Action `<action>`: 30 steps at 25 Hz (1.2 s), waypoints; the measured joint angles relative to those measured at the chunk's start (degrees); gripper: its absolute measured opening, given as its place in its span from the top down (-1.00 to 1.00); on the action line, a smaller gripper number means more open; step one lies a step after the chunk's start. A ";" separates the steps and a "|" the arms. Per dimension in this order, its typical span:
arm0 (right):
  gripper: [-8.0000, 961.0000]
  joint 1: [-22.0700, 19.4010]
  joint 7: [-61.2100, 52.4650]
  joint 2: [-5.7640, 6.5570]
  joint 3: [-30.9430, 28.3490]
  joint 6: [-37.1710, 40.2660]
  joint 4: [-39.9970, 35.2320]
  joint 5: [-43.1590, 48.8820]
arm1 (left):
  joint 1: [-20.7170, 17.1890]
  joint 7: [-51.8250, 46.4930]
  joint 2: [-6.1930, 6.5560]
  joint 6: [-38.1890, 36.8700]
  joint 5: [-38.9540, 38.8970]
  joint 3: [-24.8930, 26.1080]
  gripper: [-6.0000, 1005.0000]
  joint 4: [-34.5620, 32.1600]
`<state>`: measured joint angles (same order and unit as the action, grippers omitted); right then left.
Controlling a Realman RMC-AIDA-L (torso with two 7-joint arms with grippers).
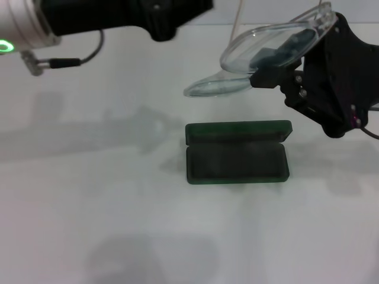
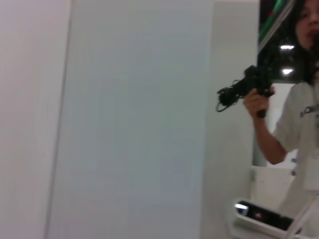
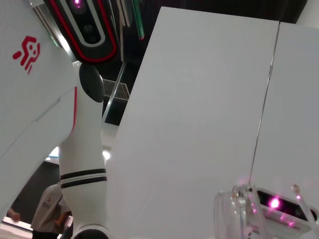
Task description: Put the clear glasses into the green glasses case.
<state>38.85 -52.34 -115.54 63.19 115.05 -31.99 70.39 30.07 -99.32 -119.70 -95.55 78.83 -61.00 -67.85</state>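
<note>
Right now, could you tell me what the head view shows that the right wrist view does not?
Only the head view shows the green glasses case lying open on the white table, the right gripper holding the clear glasses in the air behind and above the case, and the left arm raised at the far left. Only the right wrist view shows the robot's white body and a white panel. Both show the clear glasses, though the wrist view catches just a part.
</note>
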 joint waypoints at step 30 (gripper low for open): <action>0.87 -0.62 0.99 0.06 -0.10 -0.15 0.72 -0.15 | -0.17 -0.42 0.06 -0.58 -4.73 -8.44 0.92 -0.44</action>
<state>38.23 -51.35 -115.48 63.09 114.90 -31.27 70.24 29.89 -99.74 -119.65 -96.13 74.10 -69.43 -68.29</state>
